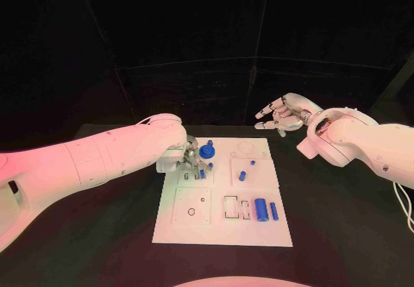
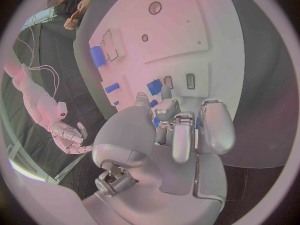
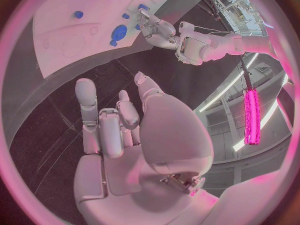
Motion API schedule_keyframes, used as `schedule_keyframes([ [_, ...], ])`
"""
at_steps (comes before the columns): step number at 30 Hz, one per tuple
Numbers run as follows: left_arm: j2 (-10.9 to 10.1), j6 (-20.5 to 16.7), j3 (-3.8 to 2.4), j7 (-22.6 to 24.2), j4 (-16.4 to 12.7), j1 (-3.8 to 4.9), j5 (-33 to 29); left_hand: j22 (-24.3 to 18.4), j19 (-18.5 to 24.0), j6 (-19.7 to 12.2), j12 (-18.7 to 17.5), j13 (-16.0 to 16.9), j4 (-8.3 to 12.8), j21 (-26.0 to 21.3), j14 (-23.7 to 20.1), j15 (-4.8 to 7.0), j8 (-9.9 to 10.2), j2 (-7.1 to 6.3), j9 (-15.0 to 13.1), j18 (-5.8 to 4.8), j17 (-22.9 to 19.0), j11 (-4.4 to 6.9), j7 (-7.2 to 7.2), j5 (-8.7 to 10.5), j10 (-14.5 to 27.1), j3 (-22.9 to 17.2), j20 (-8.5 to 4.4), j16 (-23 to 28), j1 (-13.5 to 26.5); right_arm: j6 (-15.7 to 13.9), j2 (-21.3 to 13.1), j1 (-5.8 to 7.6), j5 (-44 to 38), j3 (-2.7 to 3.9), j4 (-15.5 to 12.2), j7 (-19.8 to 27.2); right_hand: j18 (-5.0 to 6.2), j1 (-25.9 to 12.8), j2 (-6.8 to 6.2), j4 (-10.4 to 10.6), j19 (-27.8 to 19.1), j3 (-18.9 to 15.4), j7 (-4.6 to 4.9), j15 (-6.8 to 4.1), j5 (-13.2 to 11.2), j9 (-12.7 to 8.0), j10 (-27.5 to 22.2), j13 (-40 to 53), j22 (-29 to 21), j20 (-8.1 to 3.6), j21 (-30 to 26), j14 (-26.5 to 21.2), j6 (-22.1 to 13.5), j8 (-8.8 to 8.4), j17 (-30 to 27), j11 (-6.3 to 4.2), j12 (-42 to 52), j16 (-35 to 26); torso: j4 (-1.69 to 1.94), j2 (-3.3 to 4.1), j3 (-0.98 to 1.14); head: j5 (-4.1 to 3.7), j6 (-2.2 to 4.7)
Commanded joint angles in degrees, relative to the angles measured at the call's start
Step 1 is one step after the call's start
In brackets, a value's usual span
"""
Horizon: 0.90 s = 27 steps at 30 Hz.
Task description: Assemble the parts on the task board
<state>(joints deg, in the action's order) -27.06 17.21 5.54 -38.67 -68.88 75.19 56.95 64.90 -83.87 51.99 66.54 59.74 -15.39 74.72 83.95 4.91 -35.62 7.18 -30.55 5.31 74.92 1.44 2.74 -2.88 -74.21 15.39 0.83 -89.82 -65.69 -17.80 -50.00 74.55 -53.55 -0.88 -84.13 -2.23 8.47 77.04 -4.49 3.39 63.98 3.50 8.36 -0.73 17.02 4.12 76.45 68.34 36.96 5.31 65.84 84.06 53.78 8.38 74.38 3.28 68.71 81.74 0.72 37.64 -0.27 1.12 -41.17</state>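
My left hand (image 1: pixel 183 160) is down over the far left part of the board (image 1: pixel 222 233), fingers (image 2: pixel 182 135) bunched and pointing at a small blue part (image 2: pixel 154 87) standing beside two little slots. From the head view that same piece (image 1: pixel 203 174) sits right at my fingertips. Am I pinching it or only touching it? I cannot tell; the fingers hide the contact. What I'd judge is that I'm seating this piece in its slot, so the thing to do well here is keep it upright, press straight down, and not let it lean toward the neighbouring slot.

Just beyond my fingertips, toward the far edge, there's the round blue gear (image 1: pixel 207 151), so I should keep my knuckles from nudging it as I work.

Moving right across the board: two small blue pegs (image 1: pixel 242 176) near the middle, apart from each other and from my hand. Nearer to me, on the right, a fat blue cylinder (image 1: pixel 261 210) lies beside a slimmer blue bar (image 1: pixel 273 210), next to a pair of rectangular sockets. Those look unplaced, so by my reckoning the job is far from done.

Far right, my right hand (image 1: pixel 283 115) hangs in the air beyond the board's far right corner, fingers (image 3: pixel 100 130) apart and loosely curled, holding nothing. It is well apart from every part, which suits me: no crowding while the left one finishes.
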Motion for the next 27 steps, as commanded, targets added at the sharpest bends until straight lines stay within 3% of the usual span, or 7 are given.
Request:
schedule_keyframes([
  [1,0.1,0.9,-0.02,0.4,0.2,0.09,0.3,0.1,-0.1,-0.6,0.1,0.1,0.6,0.3,6.0,0.25,-0.3,0.06,-0.1,-0.82,15.1,-0.01,0.0,0.15,0.0,-0.1,0.0,-0.2,-0.7,0.3,0.0,0.14,-0.1,0.05,0.0,0.0,1.0,0.3,0.53,0.0,-0.1,-0.2,0.01,-0.32,0.5,-0.1,-0.4,-0.1,-0.1,-0.15,-0.3,2.6,-0.6,0.35,-0.1,-0.01,-0.2,-0.3,-0.06,-0.03,0.04,-0.07,-0.23],
  [10,0.4,1.4,-0.02,0.7,0.3,0.09,0.3,0.1,-0.1,-0.6,0.0,0.0,0.8,0.4,6.0,0.25,-0.4,0.12,-0.2,-0.82,15.1,-0.01,0.01,0.16,0.0,-0.1,0.01,-0.2,-1.0,0.7,0.1,0.14,-0.9,0.05,-0.2,-0.2,1.03,0.8,0.6,-0.1,-0.2,-0.1,0.07,-0.31,1.7,-0.1,-0.6,-0.4,-0.5,-0.16,-0.6,2.6,-1.0,0.42,-0.2,0.02,-0.4,-0.4,0.12,0.01,0.03,-0.23,-0.26],
  [21,0.6,1.8,-0.02,1.0,0.4,0.08,0.3,0.2,0.0,-0.7,0.0,0.0,0.9,0.4,6.0,0.24,-0.5,0.1,-0.3,-0.82,15.1,-0.02,0.01,0.15,0.1,-0.2,0.02,-0.2,-1.3,1.4,0.2,0.14,-1.5,0.05,-0.3,-0.3,1.05,0.8,0.63,0.0,-0.2,-0.1,0.09,-0.3,2.3,-0.1,-0.7,-0.5,-0.7,-0.15,-0.7,2.6,-1.0,0.52,-0.3,0.04,-0.5,-0.5,0.0,-0.03,0.05,-0.09,-0.35],
  [27,0.7,1.7,-0.02,1.1,0.3,0.08,0.3,0.3,0.0,-0.9,0.1,0.0,2.1,0.4,6.0,0.21,-0.8,0.59,-0.8,-0.82,15.1,-0.05,0.04,0.15,0.1,-0.7,0.06,-0.2,-2.9,1.6,0.2,0.14,-1.6,0.05,-0.3,-0.2,1.05,0.8,0.66,0.1,-0.2,-0.1,0.09,-0.3,2.4,-0.1,-0.6,-0.4,-0.6,-0.15,-0.7,2.6,-1.0,0.55,-0.3,0.04,-0.4,-0.5,0.02,-0.02,0.04,-0.07,-0.39],
])
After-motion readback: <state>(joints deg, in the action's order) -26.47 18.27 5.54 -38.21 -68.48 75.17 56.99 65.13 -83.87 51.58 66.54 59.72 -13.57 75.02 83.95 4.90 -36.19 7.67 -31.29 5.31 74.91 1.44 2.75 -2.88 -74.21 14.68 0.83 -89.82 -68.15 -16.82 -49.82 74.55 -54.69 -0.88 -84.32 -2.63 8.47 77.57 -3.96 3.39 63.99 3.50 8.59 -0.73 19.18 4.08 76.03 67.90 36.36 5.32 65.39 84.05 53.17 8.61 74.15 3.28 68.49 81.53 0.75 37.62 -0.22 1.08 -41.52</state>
